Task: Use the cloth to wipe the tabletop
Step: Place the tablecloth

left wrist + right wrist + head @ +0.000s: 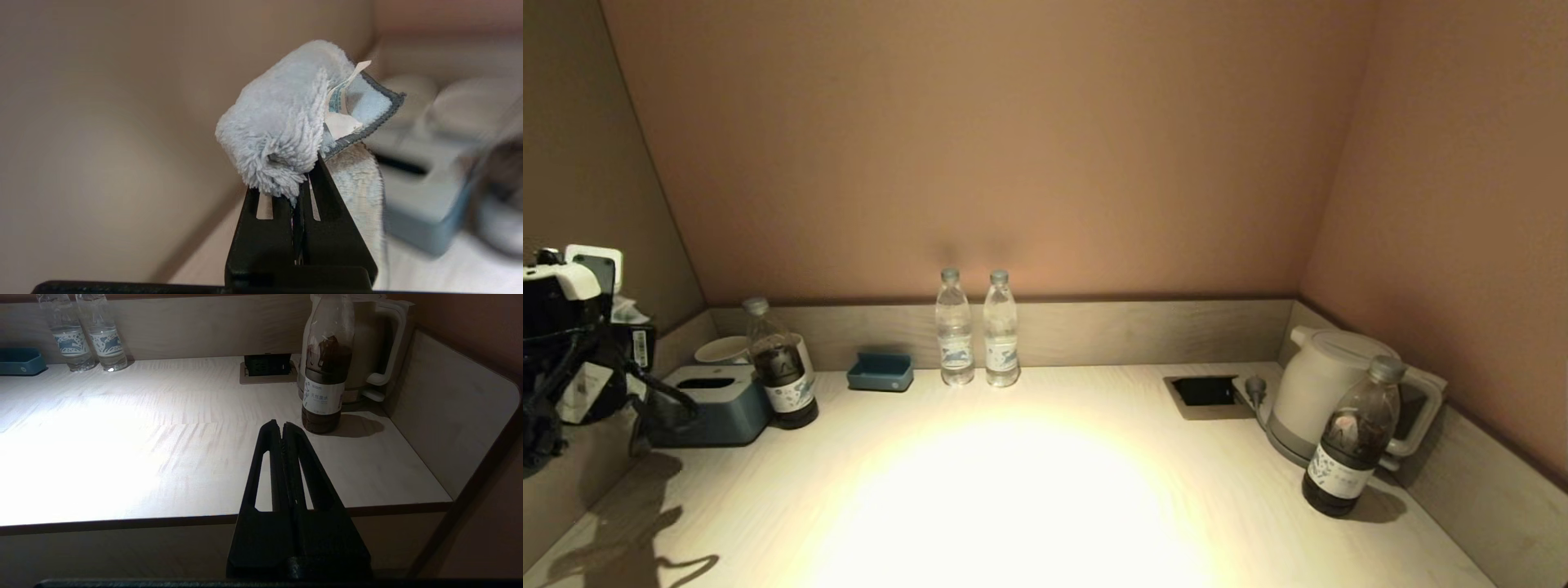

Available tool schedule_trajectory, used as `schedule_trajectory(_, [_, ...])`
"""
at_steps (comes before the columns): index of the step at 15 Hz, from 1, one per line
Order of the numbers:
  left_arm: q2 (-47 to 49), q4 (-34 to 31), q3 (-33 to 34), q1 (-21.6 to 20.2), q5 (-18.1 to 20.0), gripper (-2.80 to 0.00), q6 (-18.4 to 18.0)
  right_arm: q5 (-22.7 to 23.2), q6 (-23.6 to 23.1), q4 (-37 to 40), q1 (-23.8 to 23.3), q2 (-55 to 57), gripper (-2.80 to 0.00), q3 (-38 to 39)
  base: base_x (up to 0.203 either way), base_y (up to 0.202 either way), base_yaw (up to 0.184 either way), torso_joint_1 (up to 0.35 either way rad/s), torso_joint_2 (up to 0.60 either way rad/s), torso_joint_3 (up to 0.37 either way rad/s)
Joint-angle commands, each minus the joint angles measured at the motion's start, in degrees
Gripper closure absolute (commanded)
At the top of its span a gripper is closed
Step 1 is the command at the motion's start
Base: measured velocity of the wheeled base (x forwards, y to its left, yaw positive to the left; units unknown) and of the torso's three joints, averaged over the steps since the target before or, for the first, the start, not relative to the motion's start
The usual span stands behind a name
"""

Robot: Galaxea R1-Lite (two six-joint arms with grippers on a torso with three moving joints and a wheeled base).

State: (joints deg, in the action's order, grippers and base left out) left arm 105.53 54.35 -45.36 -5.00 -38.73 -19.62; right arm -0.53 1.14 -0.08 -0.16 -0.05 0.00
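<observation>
A fluffy pale-blue microfibre cloth with a grey stitched edge (286,122) is clamped between the closed black fingers of the left gripper (300,183), which is held raised at the far left side of the pale wooden tabletop (1013,490), near a blue tissue box (715,408). The right gripper (282,426) is seen with fingers pressed together and nothing between them, in front of the table's near edge, close to a dark-liquid plastic bottle (327,371).

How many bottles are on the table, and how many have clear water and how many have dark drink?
Clear water bottles: 2, one beside the other at the back wall.
Dark drink bottles: 2, one by the blue tissue box, one by the kettle.
Total: 4 bottles.
</observation>
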Motion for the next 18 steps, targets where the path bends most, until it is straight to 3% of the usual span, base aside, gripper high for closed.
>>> schedule_trajectory(1, [-4.7, 0.2, -1.7, 2.0, -0.3, 0.0, -0.1, 0.0, 0.0, 0.0, 0.0, 0.0, 0.0, 0.0, 0.0, 0.0, 0.0, 0.0, 0.0, 0.0])
schedule_trajectory(7, [-13.0, -3.1, -7.4, 11.2, -0.3, 0.0, -0.1, 0.0, 0.0, 0.0, 0.1, 0.0, 0.0, 0.0, 0.0, 0.0, 0.0, 0.0, 0.0, 0.0])
schedule_trajectory(10, [-15.0, -8.1, -10.2, 12.1, -0.2, 0.0, 1.3, 0.0, 0.0, 0.0, 0.0, 0.0, 0.0, 0.0, 0.0, 0.0, 0.0, 0.0, 0.0, 0.0])
schedule_trajectory(14, [-17.0, -25.8, -20.7, 12.1, 0.0, 0.0, 8.2, 0.0, 0.0, 0.0, 0.1, 0.0, 0.0, 0.0, 0.0, 0.0, 0.0, 0.0, 0.0, 0.0])
schedule_trajectory(16, [-17.3, -30.8, -23.2, 12.0, 1.5, 0.0, 11.1, 0.0, 0.0, 0.0, 0.1, 0.0, 0.0, 0.0, 0.0, 0.0, 0.0, 0.0, 0.0, 0.0])
schedule_trajectory(18, [-17.5, -48.4, -32.3, 12.0, 7.4, 0.0, 17.6, 0.0, 0.0, 0.0, 0.1, 0.0, 0.0, 0.0, 0.0, 0.0, 0.0, 0.0, 0.0, 0.0])
